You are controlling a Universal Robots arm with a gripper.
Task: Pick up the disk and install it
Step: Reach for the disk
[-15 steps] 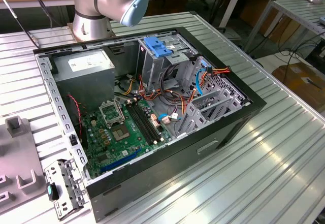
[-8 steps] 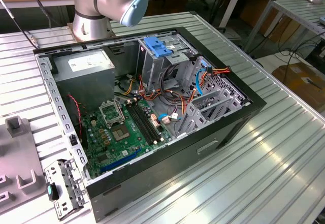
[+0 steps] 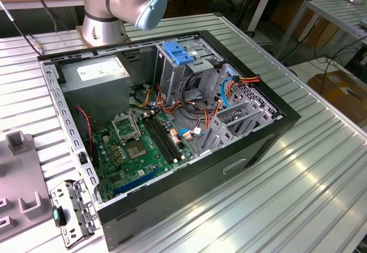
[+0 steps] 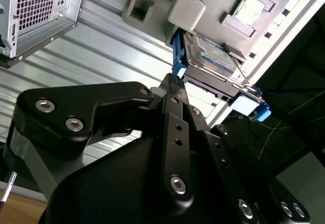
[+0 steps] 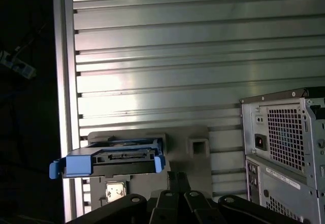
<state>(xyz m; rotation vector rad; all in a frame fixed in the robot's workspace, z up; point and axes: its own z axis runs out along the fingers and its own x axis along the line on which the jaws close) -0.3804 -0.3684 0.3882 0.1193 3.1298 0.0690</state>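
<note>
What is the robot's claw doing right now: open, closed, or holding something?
Claw: closed, holding nothing. It is close to the disk, which sits on a grey stand.

One robot arm (image 3: 123, 0), one open computer case (image 3: 241, 167) and one slatted metal table (image 3: 309, 195) make up the bench. Inside the case are one green motherboard (image 3: 137, 150), one grey power supply (image 3: 94, 78) and one drive cage (image 3: 172, 78) with one blue latch (image 3: 176, 54). Both wrist views show one disk (image 5: 122, 158) (image 4: 213, 51) and one grey fixture (image 5: 198, 145).
</note>
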